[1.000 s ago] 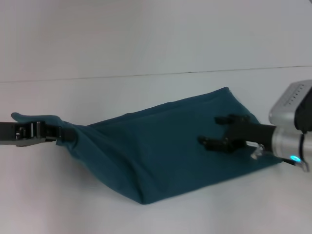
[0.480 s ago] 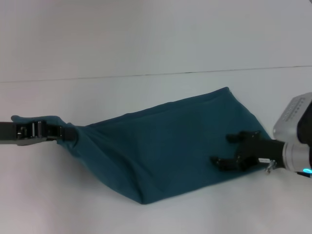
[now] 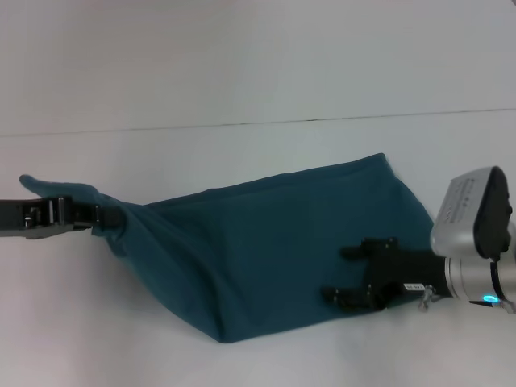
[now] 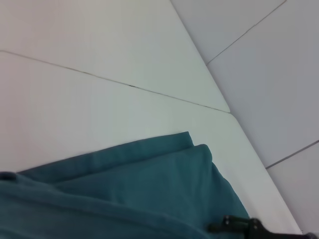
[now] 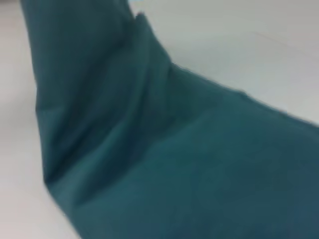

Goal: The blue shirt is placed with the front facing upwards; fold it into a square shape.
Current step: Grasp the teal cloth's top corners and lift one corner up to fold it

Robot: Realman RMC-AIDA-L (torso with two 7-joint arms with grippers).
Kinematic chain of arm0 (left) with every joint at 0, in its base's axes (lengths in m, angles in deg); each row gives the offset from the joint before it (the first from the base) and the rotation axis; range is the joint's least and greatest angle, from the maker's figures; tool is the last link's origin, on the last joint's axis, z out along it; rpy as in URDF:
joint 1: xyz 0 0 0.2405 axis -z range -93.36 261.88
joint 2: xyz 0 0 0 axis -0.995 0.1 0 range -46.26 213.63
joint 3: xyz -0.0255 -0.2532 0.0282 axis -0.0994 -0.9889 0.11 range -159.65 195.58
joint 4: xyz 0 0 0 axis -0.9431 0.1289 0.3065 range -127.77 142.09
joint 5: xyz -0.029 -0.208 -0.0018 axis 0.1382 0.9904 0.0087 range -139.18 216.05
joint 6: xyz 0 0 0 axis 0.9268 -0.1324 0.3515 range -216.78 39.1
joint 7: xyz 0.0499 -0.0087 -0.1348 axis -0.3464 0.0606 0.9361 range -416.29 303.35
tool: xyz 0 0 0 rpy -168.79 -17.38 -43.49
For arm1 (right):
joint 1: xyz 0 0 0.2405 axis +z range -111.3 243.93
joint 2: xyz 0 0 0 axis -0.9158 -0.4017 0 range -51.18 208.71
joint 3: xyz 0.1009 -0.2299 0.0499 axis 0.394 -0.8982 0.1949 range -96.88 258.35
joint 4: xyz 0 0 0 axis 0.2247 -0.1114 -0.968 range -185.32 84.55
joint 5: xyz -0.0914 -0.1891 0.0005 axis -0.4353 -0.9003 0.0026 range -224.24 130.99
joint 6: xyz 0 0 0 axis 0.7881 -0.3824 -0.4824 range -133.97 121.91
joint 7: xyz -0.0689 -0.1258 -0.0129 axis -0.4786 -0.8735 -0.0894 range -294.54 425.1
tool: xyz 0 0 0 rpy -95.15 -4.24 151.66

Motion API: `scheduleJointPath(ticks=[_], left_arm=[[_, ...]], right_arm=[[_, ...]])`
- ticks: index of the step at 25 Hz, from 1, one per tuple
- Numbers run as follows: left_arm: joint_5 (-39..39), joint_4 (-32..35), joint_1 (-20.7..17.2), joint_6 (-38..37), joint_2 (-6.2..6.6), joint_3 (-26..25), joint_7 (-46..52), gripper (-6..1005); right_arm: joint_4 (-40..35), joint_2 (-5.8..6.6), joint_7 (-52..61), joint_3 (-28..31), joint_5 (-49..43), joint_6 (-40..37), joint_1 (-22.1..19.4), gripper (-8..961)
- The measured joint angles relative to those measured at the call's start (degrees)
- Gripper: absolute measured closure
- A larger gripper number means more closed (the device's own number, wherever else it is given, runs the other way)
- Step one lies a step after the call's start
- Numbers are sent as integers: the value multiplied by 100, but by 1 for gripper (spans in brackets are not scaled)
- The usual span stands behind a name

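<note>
Blue shirt (image 3: 266,250) lies mid white tabletop (image 3: 242,64), bunched, stretched toward 9 o'clock. Left end effector (image 3: 97,216) at 9 o'clock pinches shirt corner tight. Right end effector (image 3: 343,274) at 4 o'clock hovers above cloth, fingers spread wide. Cloth looks soft, light, floppy; best grab at edges or corners.

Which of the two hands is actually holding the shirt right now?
The left hand, shut on a bunched end of the blue shirt at far left. The right hand is open over the cloth, gripping nothing.

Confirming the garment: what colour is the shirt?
Dark teal-blue shirt, plain where visible; head view shows it best.
</note>
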Motion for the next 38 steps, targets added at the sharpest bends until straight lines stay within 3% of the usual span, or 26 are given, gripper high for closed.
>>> scheduleJointPath(ticks=[3, 12, 22, 28, 38], left_arm=[[1, 0, -1, 0, -1, 0, -2, 946], [46, 0, 0, -11, -2, 0, -13, 946], [101, 0, -14, -18, -17, 0, -13, 946], [101, 0, -16, -6, -14, 0, -23, 946], [115, -6, -58, -20, 17, -160, -31, 946]], right_arm=[[-59, 1, -103, 156, 409, -23, -42, 91], [-155, 39, -11, 413, 262, 144, -43, 307], [-87, 25, 39, 373, -226, 357, -57, 770], [-37, 13, -8, 57, -234, 145, -54, 879], [41, -20, -18, -706, -168, 59, 95, 880]])
